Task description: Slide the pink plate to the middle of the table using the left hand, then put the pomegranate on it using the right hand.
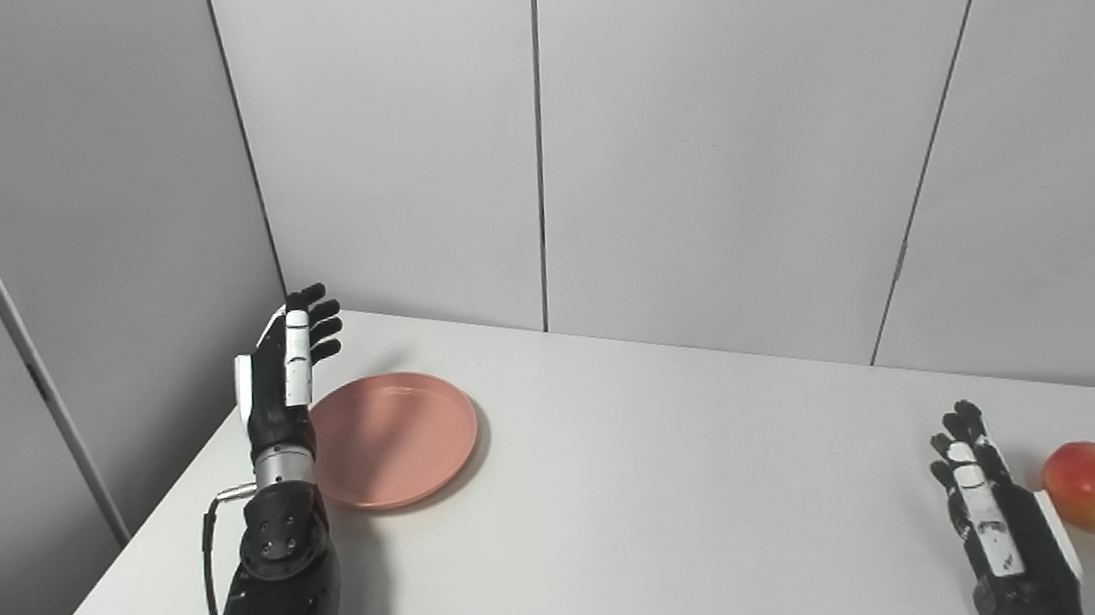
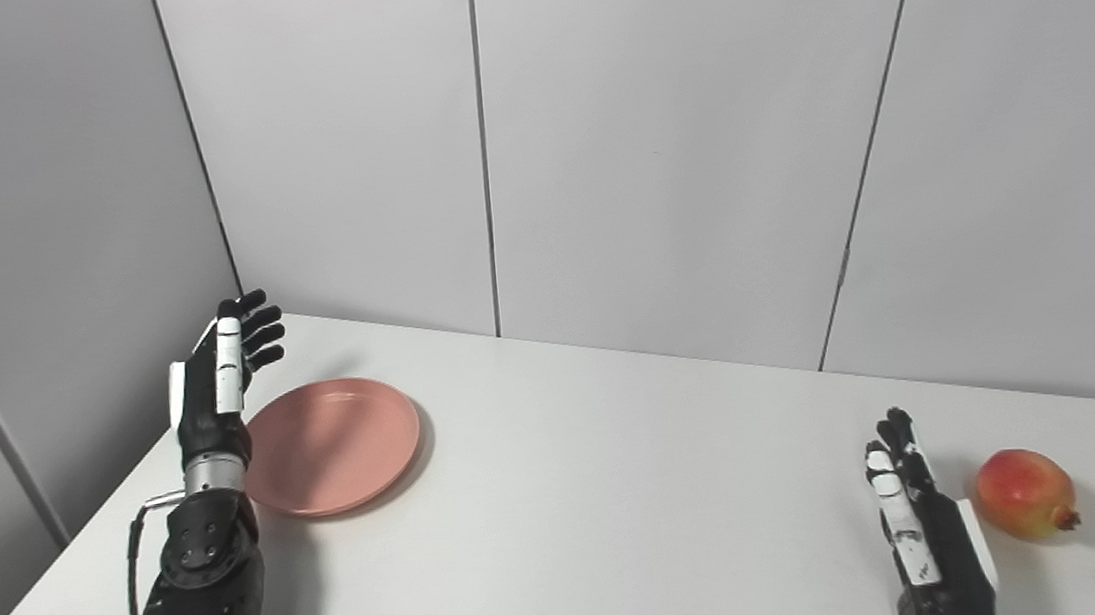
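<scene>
The left hand [image 1: 281, 378] stands raised on its forearm at the far-left part of the white table [image 1: 686, 495], held edge-on with the fingers [image 1: 320, 321] stretched upward and a little apart, curling slightly toward the right at their tips; it grasps nothing and is released. Just to its right lies the pink plate [image 1: 398, 440], flat on the table and bare, its left rim passing behind the wrist so that I cannot tell whether hand and rim touch or only overlap in the view; the plate sits near the table's far-left corner, well short of the middle. The dark forearm [image 1: 274, 595] below this hand comes up from the bottom edge, with a thin cable looped at its left side.

The right hand [image 2: 920, 523] rests low at the near-right part of the table, also edge-on, fingers extended forward and loosely spread, holding nothing; its black and white back faces right. Just to the right of it lies the pomegranate [image 2: 1024, 492], reddish with a yellow-orange underside, lying on its side with the small crown pointing right, away from the hand; a narrow strip of table shows between the fruit and the hand, so they are close but apart. The pomegranate is well apart from the plate, which lies far to the left of this hand; grey wall panels [image 2: 672, 135] rise beyond both hands.
</scene>
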Motion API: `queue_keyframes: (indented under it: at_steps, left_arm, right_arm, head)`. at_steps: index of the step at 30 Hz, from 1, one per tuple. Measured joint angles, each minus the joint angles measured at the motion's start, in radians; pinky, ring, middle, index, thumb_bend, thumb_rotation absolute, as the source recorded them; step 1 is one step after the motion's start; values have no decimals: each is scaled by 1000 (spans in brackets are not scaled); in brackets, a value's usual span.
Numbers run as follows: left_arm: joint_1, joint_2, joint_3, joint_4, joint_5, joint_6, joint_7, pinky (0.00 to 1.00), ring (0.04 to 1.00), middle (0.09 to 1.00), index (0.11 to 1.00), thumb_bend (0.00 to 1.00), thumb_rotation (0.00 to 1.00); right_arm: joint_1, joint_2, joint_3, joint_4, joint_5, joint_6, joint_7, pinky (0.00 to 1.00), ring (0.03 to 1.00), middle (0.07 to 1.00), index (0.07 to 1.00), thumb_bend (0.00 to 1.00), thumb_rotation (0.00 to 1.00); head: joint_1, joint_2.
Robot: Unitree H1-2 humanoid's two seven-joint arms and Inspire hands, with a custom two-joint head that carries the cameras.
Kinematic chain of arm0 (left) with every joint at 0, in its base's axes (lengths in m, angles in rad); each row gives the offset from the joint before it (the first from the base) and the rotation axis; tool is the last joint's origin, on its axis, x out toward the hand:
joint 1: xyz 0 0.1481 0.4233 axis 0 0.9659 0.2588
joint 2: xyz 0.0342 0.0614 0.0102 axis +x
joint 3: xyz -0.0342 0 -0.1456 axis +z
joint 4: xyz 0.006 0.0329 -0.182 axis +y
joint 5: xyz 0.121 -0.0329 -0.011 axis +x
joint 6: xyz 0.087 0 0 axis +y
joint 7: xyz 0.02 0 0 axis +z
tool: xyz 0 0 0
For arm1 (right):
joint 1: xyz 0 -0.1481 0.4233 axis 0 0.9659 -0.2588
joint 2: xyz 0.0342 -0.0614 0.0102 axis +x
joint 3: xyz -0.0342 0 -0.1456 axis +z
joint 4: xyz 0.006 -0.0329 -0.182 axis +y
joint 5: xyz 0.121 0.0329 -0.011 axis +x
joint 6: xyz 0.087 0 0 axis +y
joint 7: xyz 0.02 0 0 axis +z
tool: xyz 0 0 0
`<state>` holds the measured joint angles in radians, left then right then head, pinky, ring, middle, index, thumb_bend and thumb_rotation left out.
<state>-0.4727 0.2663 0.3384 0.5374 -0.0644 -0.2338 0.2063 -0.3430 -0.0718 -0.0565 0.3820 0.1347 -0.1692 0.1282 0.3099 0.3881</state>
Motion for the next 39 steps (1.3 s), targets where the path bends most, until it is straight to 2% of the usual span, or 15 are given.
queue_keyframes:
  at_steps: [9, 14, 22, 33, 39]
  left_arm:
    - [-3, 30, 12, 89, -18, -16, 1, 731, 750, 746, 734, 665, 1000]
    - [-6, 64, 13, 154, -23, -43, 1, 726, 755, 752, 738, 682, 1000]
    - [-30, 84, 9, 267, -50, -87, -5, 729, 759, 756, 741, 701, 1000]
    - [-58, 103, 2, 360, -73, -109, -16, 714, 744, 749, 741, 677, 1000]
    - [-65, 101, -1, 369, -99, -110, -43, 758, 765, 767, 761, 648, 1000]
  right_arm:
    - [0, 1, -3, 0, 6, 0, 0, 1000, 984, 1000, 1000, 464, 814]
    - [0, 0, -3, 0, 9, -1, 6, 1000, 987, 1000, 1000, 449, 829]
    - [-1, 0, -11, 2, 27, -1, 16, 1000, 984, 1000, 1000, 455, 811]
    - [-5, 0, -15, 9, 31, -5, 17, 1000, 984, 1000, 1000, 469, 791]
    - [-5, 0, -15, 7, 31, -5, 17, 1000, 982, 999, 1000, 482, 791]
  head:
    - [8, 0]
    - [12, 0]
    - [15, 0]
    - [17, 2]
    - [17, 3]
